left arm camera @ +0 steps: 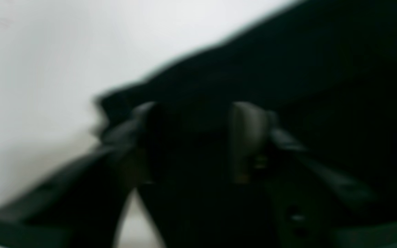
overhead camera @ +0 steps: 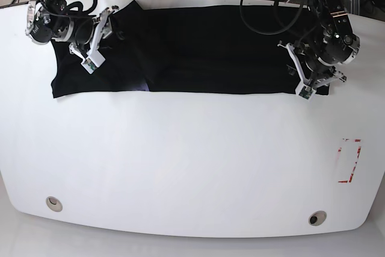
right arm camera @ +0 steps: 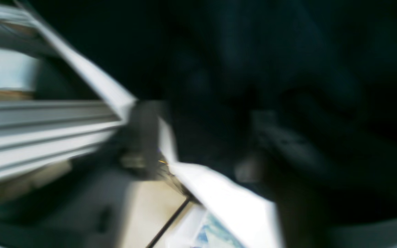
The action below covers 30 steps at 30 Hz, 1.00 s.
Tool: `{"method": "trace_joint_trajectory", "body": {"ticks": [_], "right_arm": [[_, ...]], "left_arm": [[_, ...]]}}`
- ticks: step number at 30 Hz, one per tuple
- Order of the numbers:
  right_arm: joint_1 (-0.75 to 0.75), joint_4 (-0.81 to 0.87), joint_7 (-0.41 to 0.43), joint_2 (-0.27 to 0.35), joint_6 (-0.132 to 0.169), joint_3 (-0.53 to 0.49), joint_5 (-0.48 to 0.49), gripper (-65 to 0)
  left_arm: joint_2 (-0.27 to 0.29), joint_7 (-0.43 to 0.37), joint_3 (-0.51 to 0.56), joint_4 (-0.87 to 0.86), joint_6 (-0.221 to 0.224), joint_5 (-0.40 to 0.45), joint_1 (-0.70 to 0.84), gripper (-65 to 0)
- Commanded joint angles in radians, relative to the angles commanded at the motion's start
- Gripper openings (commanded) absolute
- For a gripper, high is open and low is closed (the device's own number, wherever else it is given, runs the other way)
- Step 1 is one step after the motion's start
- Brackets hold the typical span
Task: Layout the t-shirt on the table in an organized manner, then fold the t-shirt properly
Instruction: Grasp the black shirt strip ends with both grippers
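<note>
The soft black short-sleeved t-shirt (overhead camera: 222,70) lies as a long band along the far edge of the glossy white tabletop (overhead camera: 198,161), with the red tape rectangle (overhead camera: 350,161) well apart from it, toward the near side. My left gripper (left arm camera: 195,144) is over the cloth close to one of its corners; my right gripper (right arm camera: 202,141) is over the other end, near the tabletop's edge. Both pairs of jaws are parted, with dark fabric showing between the fingers, and I see neither of them pinching it.

I judge this cloth light and limp, with no stiffness to help me: it will droop wherever I leave it unsupported and wrinkle if I push at it. It shouldn't break, but on so glossy a surface the whole piece may slide when I pull one end. I would take hold right at the edge, near the corners, catching every layer I mean to move, since a shallow pinch could lift just the top one. The end under my right gripper looks bunched, with a raised ridge, so it likely wants smoothing before any fold. Lifting both ends together, low and slowly, should keep the band straight; uneven pulling would skew it.
</note>
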Motion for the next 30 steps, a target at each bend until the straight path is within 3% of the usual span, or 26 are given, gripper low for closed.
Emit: {"method": "trace_joint_trajectory", "body": {"ticks": [4,12,22,30], "right_arm": [[0.003,0.002,0.029,-0.035,0.000,0.052,-0.146,-55.2],[0.006,-0.057,0.247,-0.061,0.000,0.058,-0.434,-53.3],[0.112,-0.307,0.404,-0.068,0.000,0.064,-0.531,-53.4],[0.201,-0.445,0.529,-0.066,0.000,0.064,-0.634,-53.4]], "left_arm": [[0.003,-0.002,-0.029,-0.005,0.000,-0.003,0.029,-46.9],[0.014,-0.121,-0.055,-0.044,0.000,0.006,0.089,-46.9],[-0.051,-0.124,0.052,-0.195,0.000,0.005,0.018,-46.8],[-0.074,-0.127,0.103,-0.376,0.000,0.005,-0.135,-46.8]]}}
